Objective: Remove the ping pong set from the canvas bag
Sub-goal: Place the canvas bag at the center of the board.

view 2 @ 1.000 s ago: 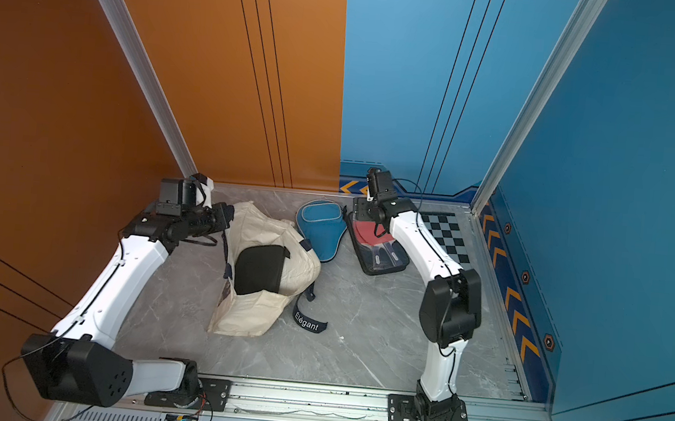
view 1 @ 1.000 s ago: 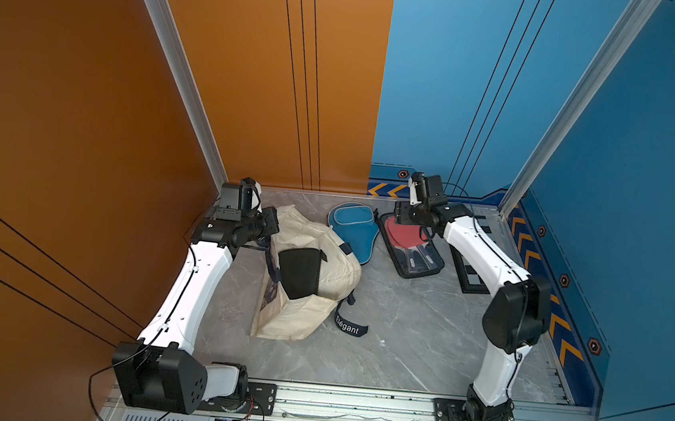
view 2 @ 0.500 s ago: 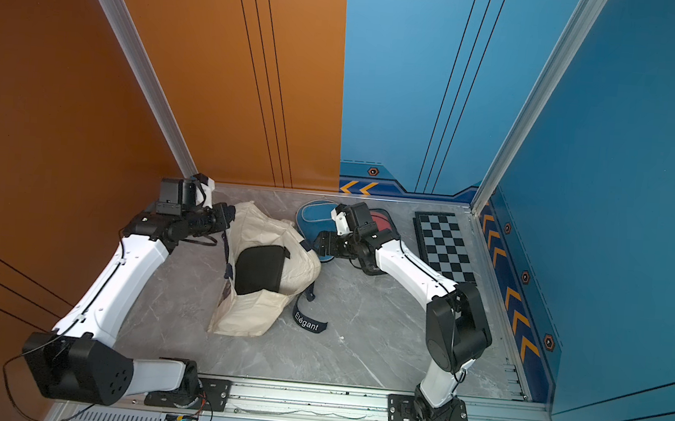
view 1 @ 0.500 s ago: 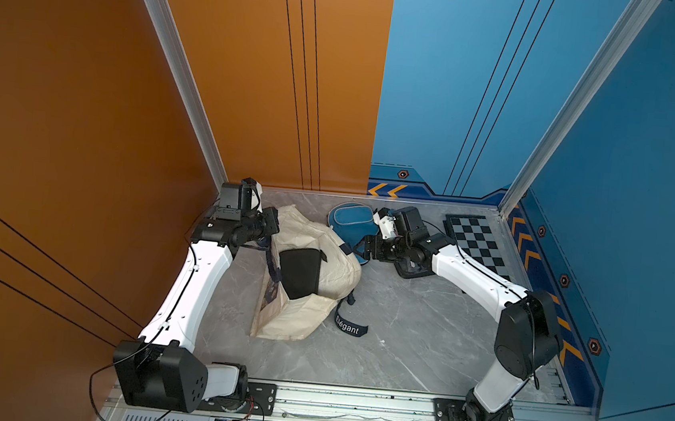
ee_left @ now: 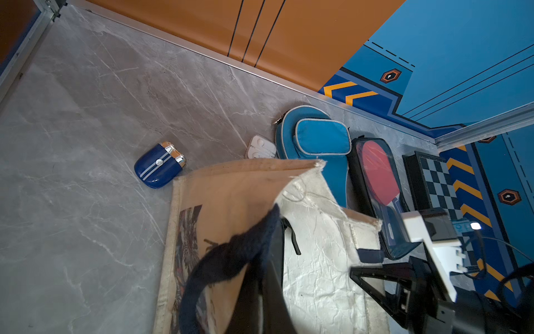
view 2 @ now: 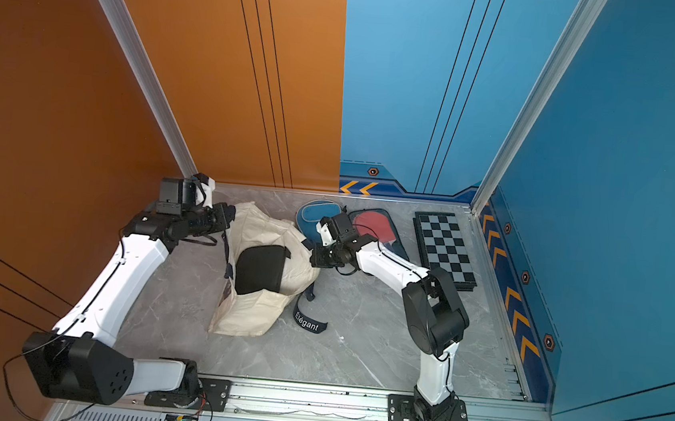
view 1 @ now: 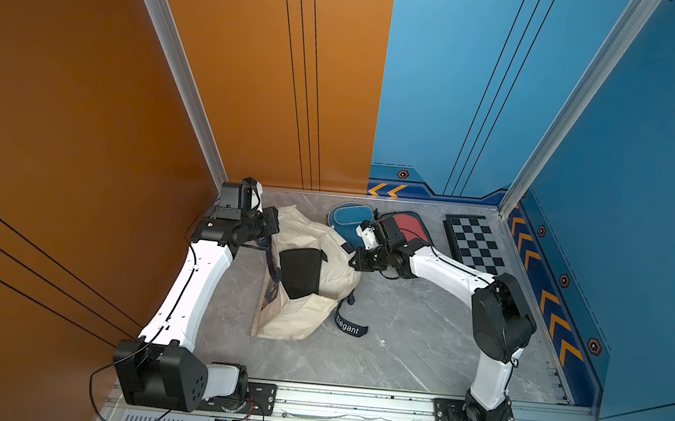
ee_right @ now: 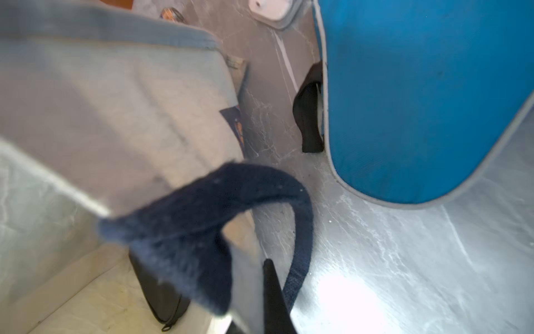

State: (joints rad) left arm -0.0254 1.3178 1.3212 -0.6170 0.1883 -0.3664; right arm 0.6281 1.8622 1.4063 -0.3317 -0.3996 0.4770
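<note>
The left claw is clenched on a navy strap of the canvas bag, at the far left corner of the bag's mouth. The right claw is clenched as well, pressed to the opposite edge of that mouth. In the blurred right wrist view the other navy strap arches up and comes down against its black finger, so it looks pinched there.

The bag sits on the counter. Its long axis runs from the arms' bases toward the back wall, with the closed bottom underneath and the mouth pointing up, held open between the two claws. Inside the mouth, on crinkled pale lining, rests a black zip case. A strap end with white lettering trails onto the counter off the bag's right side.

The ping pong set lies outside the bag, just beyond the right of its mouth. A blue paddle case sits nearest the bag, and touching its outer side is a black case showing a red paddle. Both lie roughly parallel to the bag, round ends away from the bases. Farther from the bag on that side lies a chessboard.

Beyond the bag's far edge a white earbud case sits just beside the blue case, and a small navy striped case lies well apart to the left
</note>
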